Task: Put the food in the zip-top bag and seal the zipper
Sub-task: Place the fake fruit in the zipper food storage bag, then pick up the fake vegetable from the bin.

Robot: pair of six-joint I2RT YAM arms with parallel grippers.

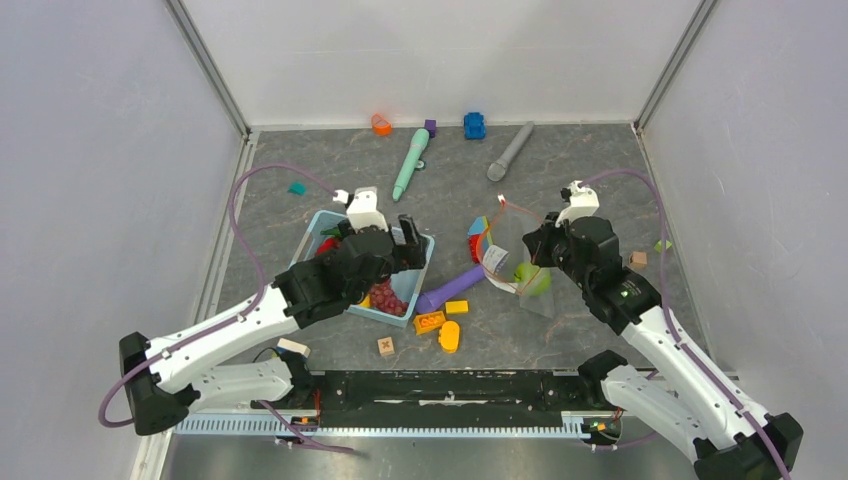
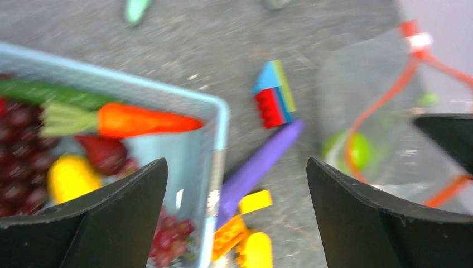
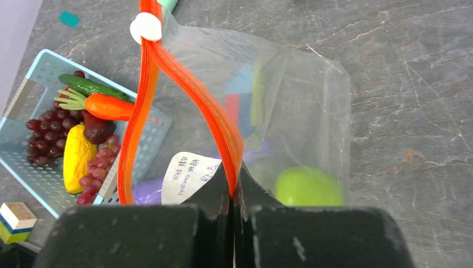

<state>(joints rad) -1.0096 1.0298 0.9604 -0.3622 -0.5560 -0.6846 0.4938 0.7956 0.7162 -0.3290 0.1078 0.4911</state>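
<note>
The clear zip-top bag (image 1: 541, 299) stands open right of centre, also in the right wrist view (image 3: 301, 111). My right gripper (image 1: 541, 246) is shut on its orange-red zipper (image 3: 184, 72), holding the mouth up; the white slider (image 3: 145, 27) sits at the far end. A green apple (image 3: 308, 187) lies inside the bag. My left gripper (image 2: 234, 167) is open and empty above the right rim of the light-blue basket (image 2: 220, 111). The basket holds the carrot (image 2: 139, 120), a green vegetable (image 3: 92, 86), dark grapes (image 3: 47, 125), a yellow piece (image 3: 78, 156) and pink grapes (image 3: 97, 167).
A purple cylinder (image 1: 450, 288) lies between basket and bag, with orange and yellow blocks (image 1: 430, 322) beside it. A coloured block stack (image 1: 478, 238) sits by the bag. A teal pen (image 1: 410, 163), a grey cylinder (image 1: 510, 151) and small blocks lie at the back.
</note>
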